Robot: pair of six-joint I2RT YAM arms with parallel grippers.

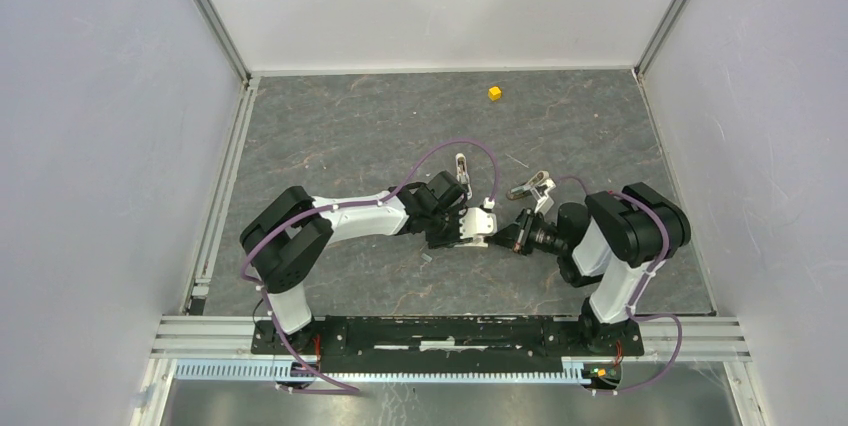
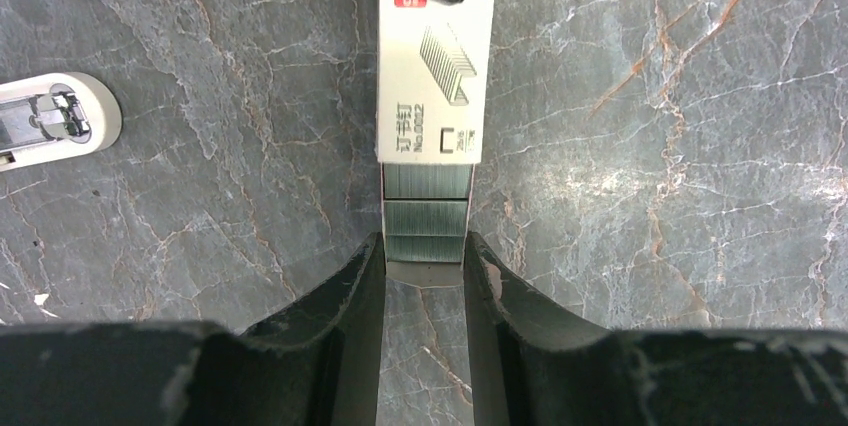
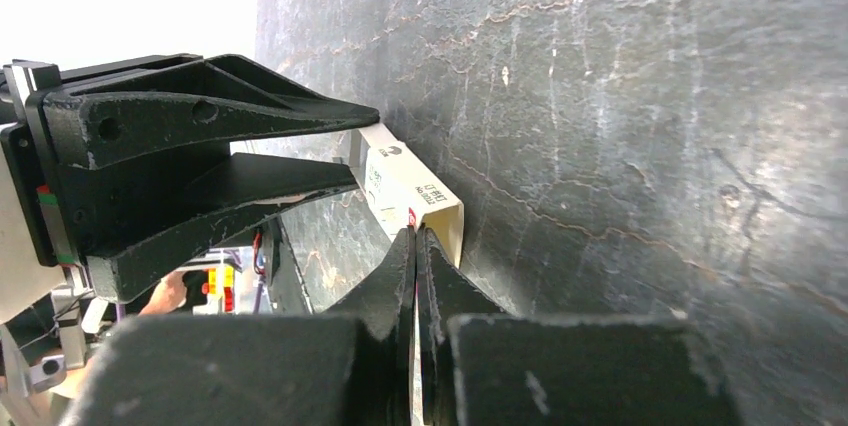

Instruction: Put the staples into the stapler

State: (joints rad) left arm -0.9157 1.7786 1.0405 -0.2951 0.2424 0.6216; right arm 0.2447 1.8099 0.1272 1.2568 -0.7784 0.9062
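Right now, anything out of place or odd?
Right gripper pinches the staple box sleeve; left gripper holds the staples, slid half out of it. Stapler lies apart. Stray yellow cube sits far back.

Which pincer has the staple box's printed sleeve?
The right pincer, pinching the sleeve at its far end; the left pincer clamps the slid-out tray of staples.

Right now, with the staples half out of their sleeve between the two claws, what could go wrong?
1. The left claw pinches only the near end of the staples; they could slip free.
2. The right claw grips just the far edge of the card sleeve, which may bend or slip out.
3. The staples' drawn-out part lies uncovered; a tilt might spill it.
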